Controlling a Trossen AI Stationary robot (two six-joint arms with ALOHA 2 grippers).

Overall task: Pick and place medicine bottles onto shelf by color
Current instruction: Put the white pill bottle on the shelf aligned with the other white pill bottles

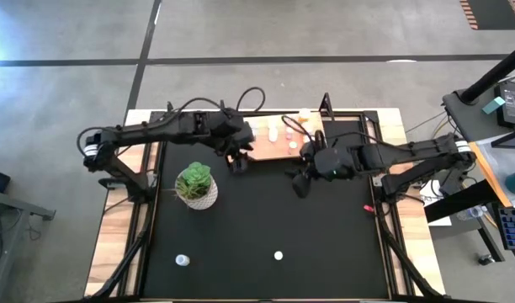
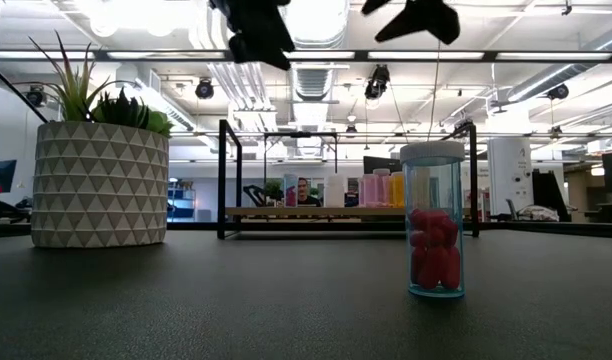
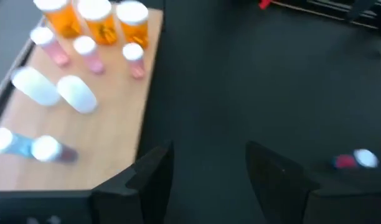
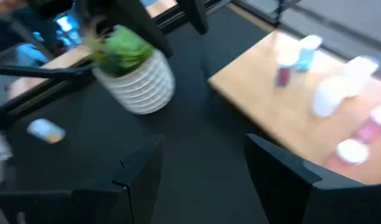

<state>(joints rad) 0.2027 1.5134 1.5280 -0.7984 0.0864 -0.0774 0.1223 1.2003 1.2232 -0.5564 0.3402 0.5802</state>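
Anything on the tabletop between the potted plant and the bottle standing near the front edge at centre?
Nothing: in the high view only bare black tabletop lies between the potted plant and that bottle.

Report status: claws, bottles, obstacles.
Left claw open, empty, by the shelf. Right claw open, empty. Two bottles loose near the table's front edge. Plant near the left arm.

You see a clear cylindrical bottle (image 2: 434,222) with white cap and red pills, a grey triangle-patterned pot (image 2: 100,185), black tabletop (image 1: 266,219), light-wood shelf (image 3: 109,134).

Bottles (image 1: 284,133) on shelf (image 1: 266,150) behind plant (image 1: 195,185), two bottles (image 1: 278,255) near front
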